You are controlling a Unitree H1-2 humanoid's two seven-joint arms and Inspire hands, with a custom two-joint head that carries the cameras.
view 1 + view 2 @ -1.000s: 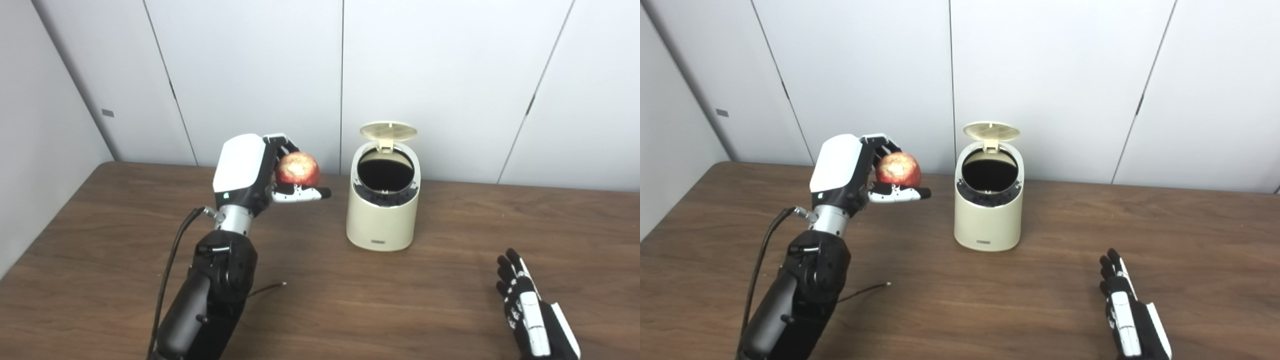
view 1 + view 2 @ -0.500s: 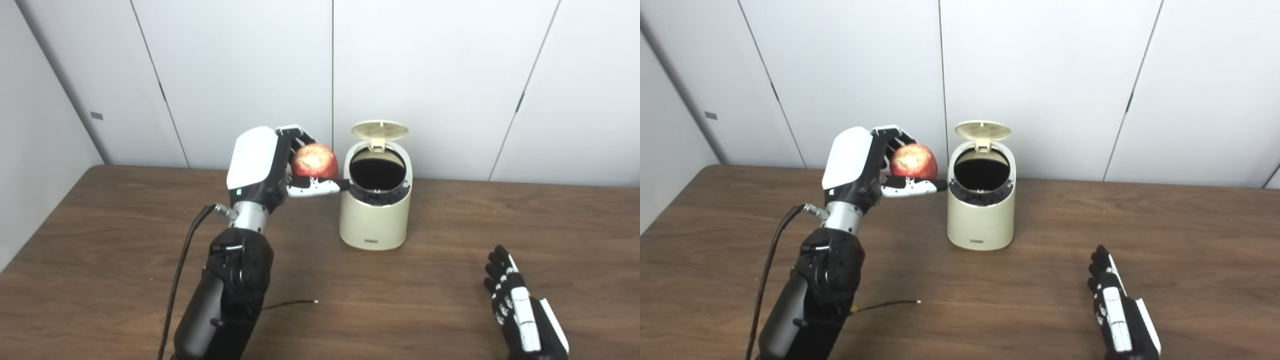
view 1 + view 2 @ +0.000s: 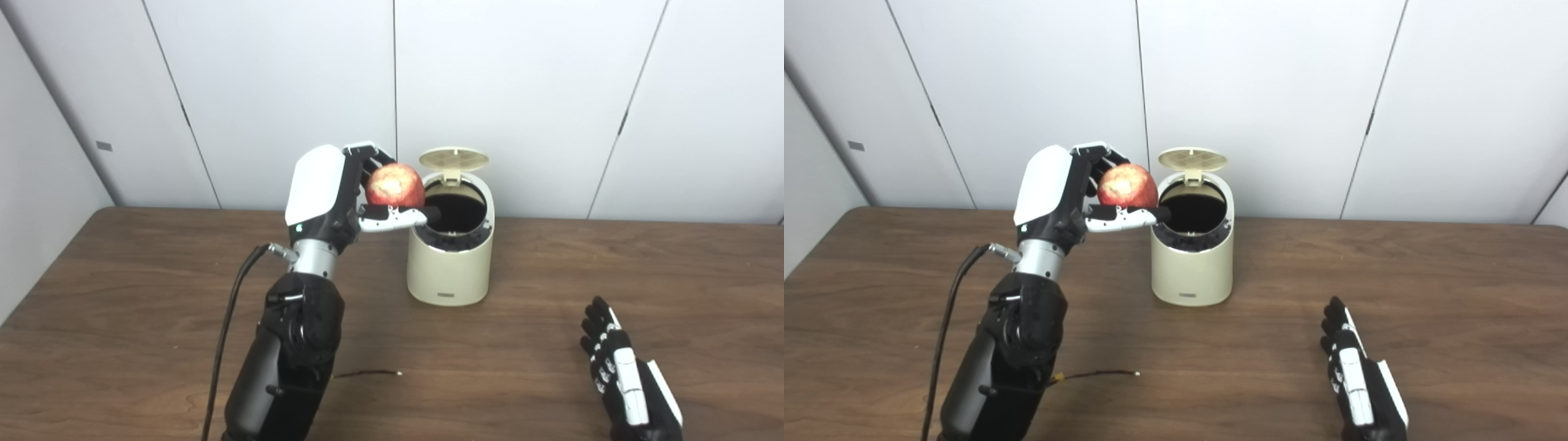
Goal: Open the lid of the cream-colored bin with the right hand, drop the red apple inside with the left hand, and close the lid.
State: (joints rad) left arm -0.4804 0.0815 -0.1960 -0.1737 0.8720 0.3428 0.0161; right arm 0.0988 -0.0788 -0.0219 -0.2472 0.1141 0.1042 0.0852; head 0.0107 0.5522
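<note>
The cream-colored bin (image 3: 450, 269) stands upright on the brown table, its round lid (image 3: 454, 158) flipped up at the back and its dark mouth exposed. My left hand (image 3: 343, 196) is raised beside the bin's left rim, shut on the red apple (image 3: 395, 185). The apple overlaps the bin's left edge, and the thumb under it reaches over the opening. My right hand (image 3: 625, 380) lies low near the table's front right, fingers stretched out and apart, holding nothing, well away from the bin.
A thin dark cable (image 3: 367, 373) lies on the table (image 3: 551, 343) just right of my left forearm. Another cable (image 3: 229, 318) loops from the left wrist. White wall panels stand right behind the bin.
My left hand has carried the apple to the right and slightly up, from a gap beside the bin to its left rim. The camera has also shifted. The right hand stays flat.
</note>
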